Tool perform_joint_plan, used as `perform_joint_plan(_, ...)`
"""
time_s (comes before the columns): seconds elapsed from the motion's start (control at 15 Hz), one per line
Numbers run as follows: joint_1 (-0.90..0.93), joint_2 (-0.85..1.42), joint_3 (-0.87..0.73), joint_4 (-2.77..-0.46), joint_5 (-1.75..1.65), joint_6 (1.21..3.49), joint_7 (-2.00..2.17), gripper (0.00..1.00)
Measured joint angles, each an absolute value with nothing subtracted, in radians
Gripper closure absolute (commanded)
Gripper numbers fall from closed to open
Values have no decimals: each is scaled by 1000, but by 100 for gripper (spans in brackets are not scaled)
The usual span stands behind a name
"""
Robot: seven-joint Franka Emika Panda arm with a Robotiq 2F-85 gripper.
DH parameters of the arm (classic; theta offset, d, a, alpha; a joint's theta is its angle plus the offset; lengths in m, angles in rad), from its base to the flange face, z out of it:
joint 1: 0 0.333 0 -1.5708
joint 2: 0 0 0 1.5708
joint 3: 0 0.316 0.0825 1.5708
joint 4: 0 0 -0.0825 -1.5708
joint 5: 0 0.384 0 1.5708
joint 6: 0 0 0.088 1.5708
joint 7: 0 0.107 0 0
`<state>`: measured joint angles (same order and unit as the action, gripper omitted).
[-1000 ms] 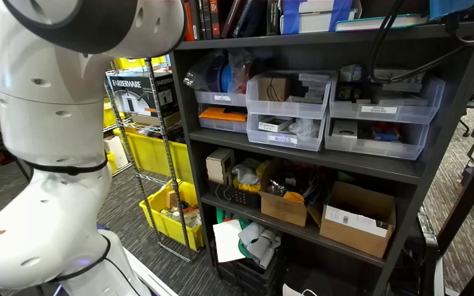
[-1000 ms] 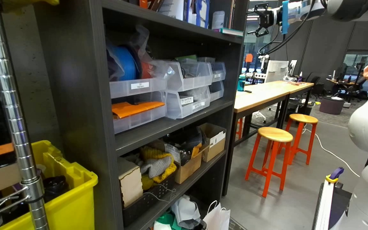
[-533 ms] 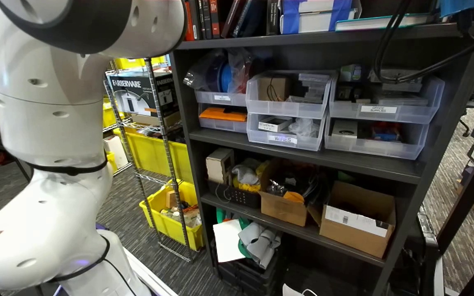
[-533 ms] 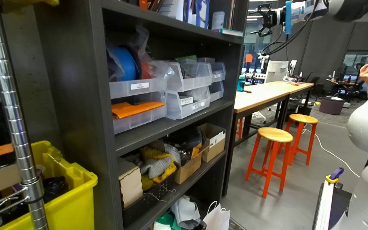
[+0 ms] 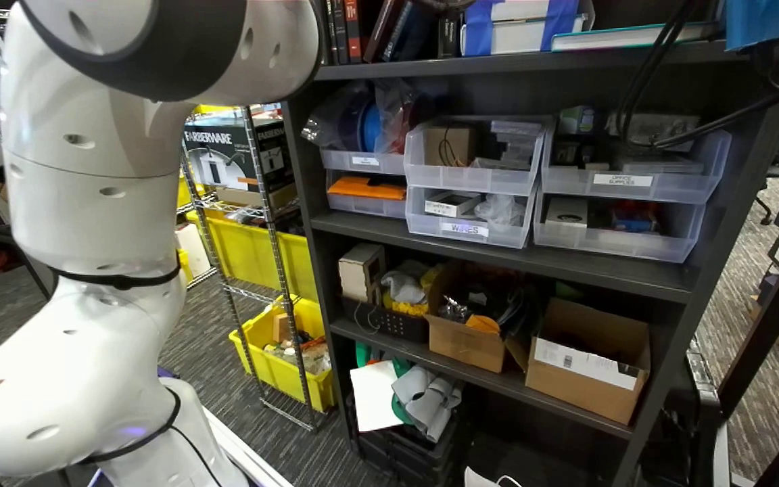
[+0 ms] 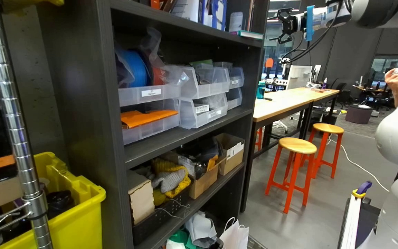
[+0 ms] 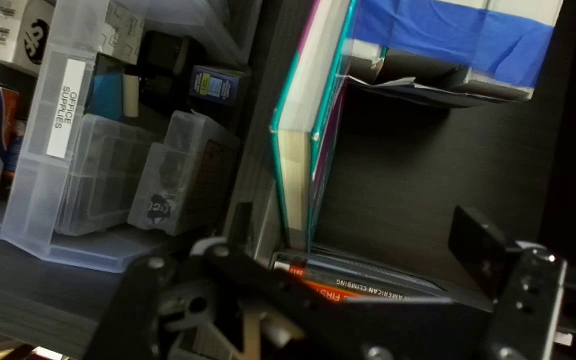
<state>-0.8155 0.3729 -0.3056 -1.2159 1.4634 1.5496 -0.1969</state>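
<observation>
My gripper (image 6: 273, 27) is open and empty, raised at upper shelf height in an exterior view. In the wrist view the gripper (image 7: 355, 230) has its two black fingers wide apart with nothing between them. A teal-edged book (image 7: 300, 115) lies flat on the upper shelf beyond the fingers; it also shows in an exterior view (image 5: 633, 37). A blue-taped stack (image 7: 458, 30) stands past it. Dark and orange book spines (image 7: 368, 285) show behind the fingers, partly hidden by them. I see no contact with any of these.
The dark bookcase (image 5: 498, 266) holds clear bins, one labelled office supplies (image 7: 63, 110), with cardboard boxes (image 5: 585, 358) lower down. A wire rack with yellow bins (image 5: 288, 352) stands beside it. Stools (image 6: 295, 145) and a long table (image 6: 288, 100) stand beyond. A person's hand (image 6: 396, 81) shows behind the arm.
In an exterior view my gripper has moved slightly right, then a little down and back left. It stays open. The upper arm has also shifted slightly. The person's hand has moved a little left.
</observation>
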Motion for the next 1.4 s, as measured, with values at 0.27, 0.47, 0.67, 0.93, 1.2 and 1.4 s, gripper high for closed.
perform_joint_plan(0.27,-825,401,-300,-1176,1484,1525,-192,0)
perform_joint_plan(0.47,-833,414,-291,-1147,1495,1505,-182,0)
perform_joint_plan(0.67,-836,419,-277,-1134,1496,1498,-176,0)
perform_joint_plan(0.93,-830,425,-248,-1134,1496,1497,-176,0)
perform_joint_plan(1.2,-830,432,-235,-1135,1496,1491,-176,0)
perform_joint_plan(1.4,-830,434,-231,-1135,1496,1488,-176,0)
